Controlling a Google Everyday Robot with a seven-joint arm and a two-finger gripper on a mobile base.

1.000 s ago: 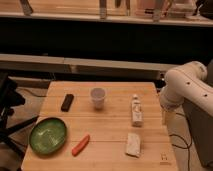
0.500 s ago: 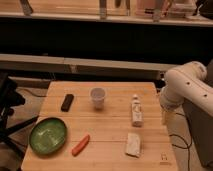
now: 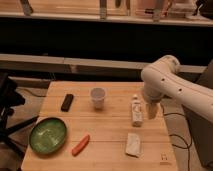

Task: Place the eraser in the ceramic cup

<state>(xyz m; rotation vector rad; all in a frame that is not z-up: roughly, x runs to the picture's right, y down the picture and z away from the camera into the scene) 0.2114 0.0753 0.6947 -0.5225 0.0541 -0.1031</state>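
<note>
The eraser [image 3: 67, 102], a small flat black block, lies on the left part of the wooden table [image 3: 107, 132]. The ceramic cup [image 3: 98, 98] is plain white and stands upright near the table's middle back, right of the eraser and apart from it. My white arm bends in from the right, and the gripper [image 3: 152, 111] hangs at its lower end over the table's right edge. It is far from both eraser and cup, open, and holds nothing.
A white tube-like bottle [image 3: 135, 110] lies just left of the gripper. A pale block [image 3: 133, 144] sits at the front right, an orange stick [image 3: 80, 145] at the front middle, and a green bowl [image 3: 48, 135] at the front left. A dark stand [image 3: 9, 100] is left of the table.
</note>
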